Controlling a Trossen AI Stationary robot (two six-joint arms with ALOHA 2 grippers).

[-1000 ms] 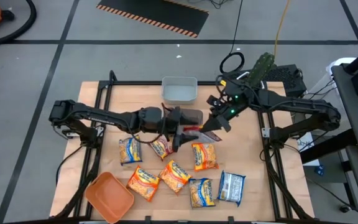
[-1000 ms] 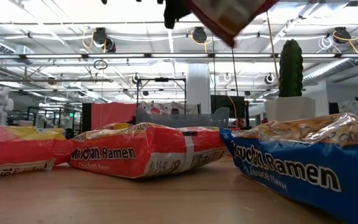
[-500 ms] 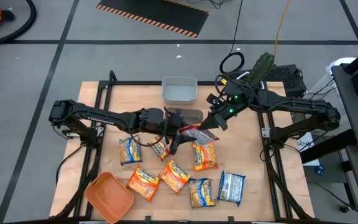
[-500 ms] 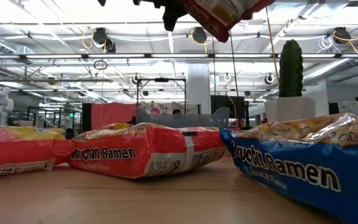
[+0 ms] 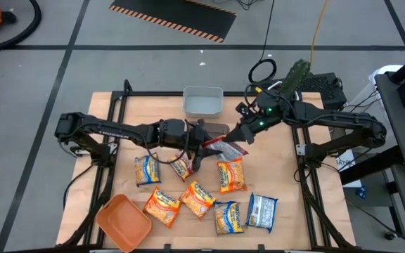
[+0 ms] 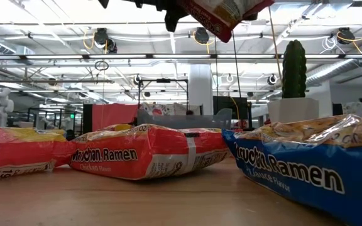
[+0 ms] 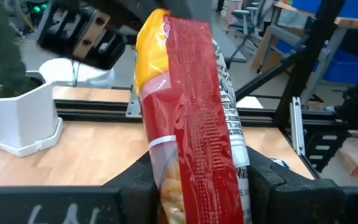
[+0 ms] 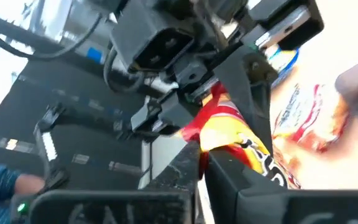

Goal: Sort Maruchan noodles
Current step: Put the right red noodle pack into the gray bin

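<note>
A red-and-yellow Maruchan noodle packet (image 5: 221, 147) hangs in the air over the middle of the table, between my two grippers. My left gripper (image 5: 204, 145) reaches in from the table's left and is shut on it. My right gripper (image 5: 240, 135) comes from the far right and is shut on its other end. In the low view the packet (image 6: 222, 14) shows at the top, well above the table. Several more noodle packets lie flat on the table, among them an orange one (image 5: 231, 176) and a blue-and-silver one (image 5: 262, 211). My left gripper has the packet's left end (image 7: 194, 180) pinched between its two fingers, one on each flat face. The fingers (image 7: 261, 186) lie level and point toward the table's right. The packet stands on edge, clear of the table. My right gripper pinches the packet's yellow end edge (image 8: 219, 138) between its nearly closed fingers. It slants down from the table's far right. Its own fingers hide how far back the packet reaches.
A grey bin (image 5: 203, 102) stands at the far middle, and a darker grey bin (image 5: 219, 129) lies just under the grippers. An orange tray (image 5: 124, 223) sits at the near left corner. A cactus in a white pot (image 5: 295, 76) stands by the right arm's base.
The held packet has risen a little and shifted slightly toward the table's left. My right gripper has gone a little toward the far edge with it. The packets on the table have stayed where they were.
</note>
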